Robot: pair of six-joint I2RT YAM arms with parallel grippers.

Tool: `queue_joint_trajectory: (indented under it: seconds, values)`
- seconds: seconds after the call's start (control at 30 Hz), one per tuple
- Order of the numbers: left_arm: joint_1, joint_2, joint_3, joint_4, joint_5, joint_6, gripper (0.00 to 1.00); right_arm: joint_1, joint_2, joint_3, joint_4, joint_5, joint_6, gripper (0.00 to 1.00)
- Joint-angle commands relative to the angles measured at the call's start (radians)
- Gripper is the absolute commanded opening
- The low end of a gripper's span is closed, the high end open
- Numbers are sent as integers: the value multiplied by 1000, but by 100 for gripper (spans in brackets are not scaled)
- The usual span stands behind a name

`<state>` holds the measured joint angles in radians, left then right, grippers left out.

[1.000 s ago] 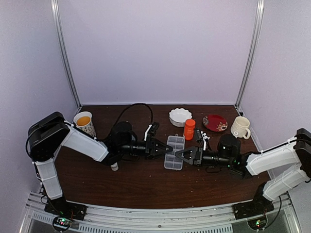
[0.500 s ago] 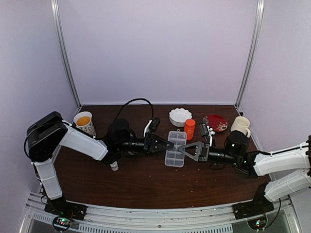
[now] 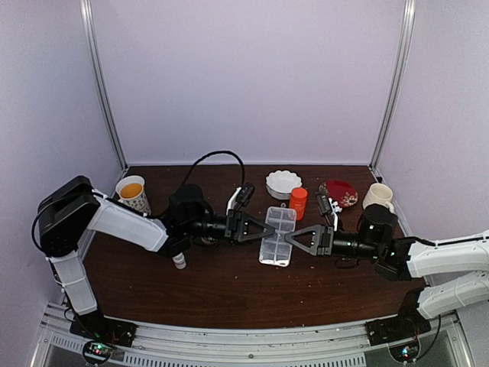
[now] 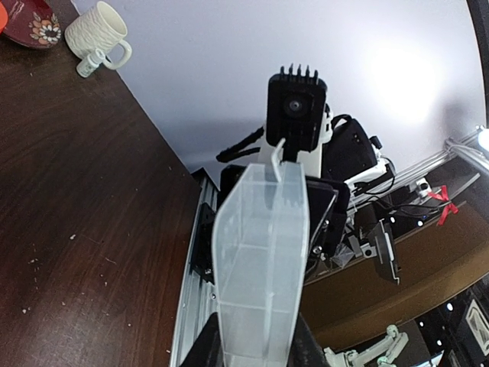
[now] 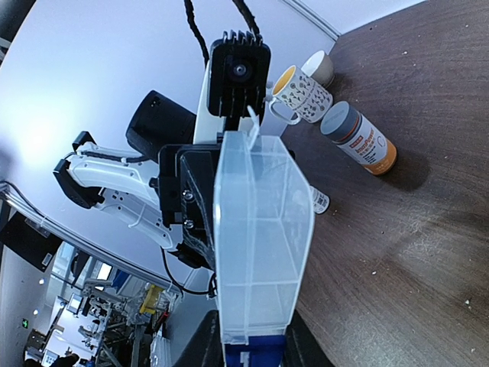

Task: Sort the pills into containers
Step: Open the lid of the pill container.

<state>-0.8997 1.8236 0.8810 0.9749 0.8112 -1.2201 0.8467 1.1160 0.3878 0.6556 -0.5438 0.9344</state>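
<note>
The clear pill box (image 3: pixel 277 235) hangs between my two grippers well above the table's middle. My left gripper (image 3: pixel 262 230) is shut on its left side and my right gripper (image 3: pixel 295 238) on its right side. In the left wrist view the box (image 4: pixel 263 252) rises from between my fingers (image 4: pixel 256 348), and its cells look empty. In the right wrist view the box (image 5: pixel 256 245) is clamped at my gripper (image 5: pixel 248 344). Tiny pale pills (image 4: pixel 72 237) lie scattered on the wood, also in the right wrist view (image 5: pixel 467 303).
An orange bottle (image 3: pixel 298 202), white bowl (image 3: pixel 283 183), red plate (image 3: pixel 338 193) and cream mug (image 3: pixel 377 199) stand behind the box. A patterned mug (image 3: pixel 133 193) is at the left. A small white bottle (image 3: pixel 179 261) and a grey-capped labelled bottle (image 5: pixel 359 141) lie near my left arm.
Both grippers and the pill box have risen. The left stays shut on the box, and the right has just closed on it.
</note>
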Motion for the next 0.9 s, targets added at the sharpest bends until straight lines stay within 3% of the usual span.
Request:
queue_joint_trajectory:
  seconds: [0.0,0.17,0.37,0.7,0.73,0.87]
  values:
    - [7,-39,33,-184,-11,82,5,5,-58,37,-65,17,-69,18]
    - [7,-85,69,-384,-60,200,5,5,-78,68,-200,49,-107,16]
    - [-8,-152,114,-647,-221,348,5,5,-69,134,-435,178,-159,13]
    - [-49,-151,121,-641,-330,319,5,5,-19,151,-459,257,-142,17]
    - [-50,-149,117,-629,-336,313,5,5,-15,152,-461,263,-142,19]
    - [-51,-130,107,-561,-306,276,5,5,-18,138,-428,255,-145,53]
